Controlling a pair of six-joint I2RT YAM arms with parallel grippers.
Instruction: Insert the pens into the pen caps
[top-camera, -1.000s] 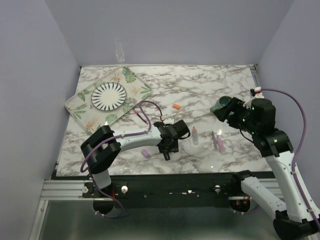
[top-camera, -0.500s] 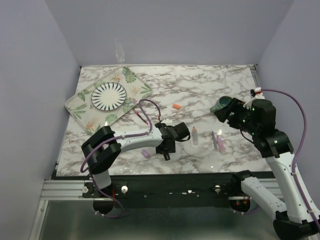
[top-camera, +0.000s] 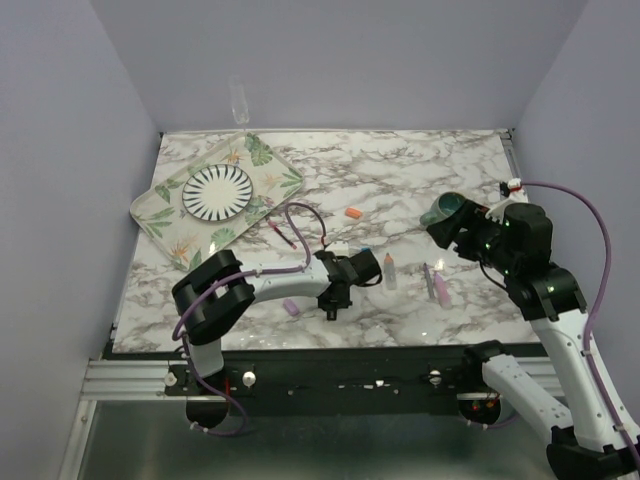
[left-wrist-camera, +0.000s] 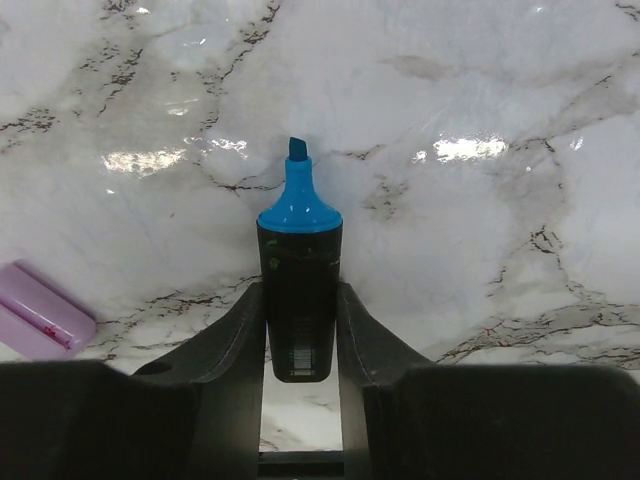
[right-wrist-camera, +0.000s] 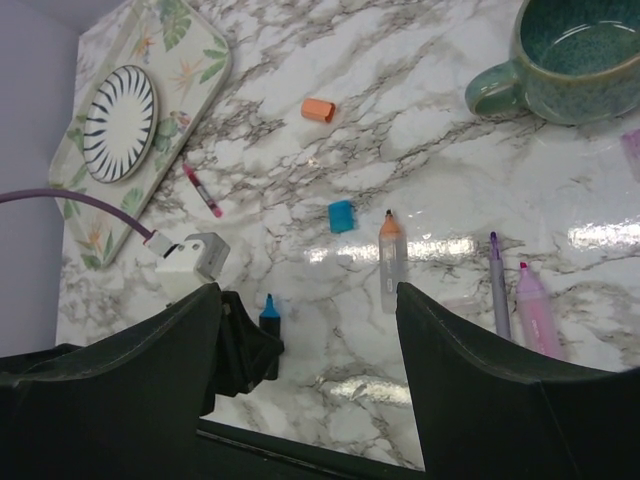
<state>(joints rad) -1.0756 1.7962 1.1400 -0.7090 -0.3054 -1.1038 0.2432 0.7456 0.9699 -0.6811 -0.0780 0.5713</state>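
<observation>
Left claw (left-wrist-camera: 300, 310) has just clamped on the black marker (left-wrist-camera: 299, 260), its blue tip bare and pointing up the wrist frame. In the last second my arm has only shifted a touch (mostly the elbow), so nothing is capped yet. The blue cap (right-wrist-camera: 341, 216) lies mid-frame in the right wrist view, apart from the marker. My right claw (right-wrist-camera: 305, 330) hangs wide and empty.

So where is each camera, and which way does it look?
Top external: above and behind, looking down on the table; both arms show.
Left wrist: on the left gripper, facing the table; its fingers clamp the blue-tipped marker.
Right wrist: behind the open right gripper, looking across the table; that marker shows here too.
</observation>
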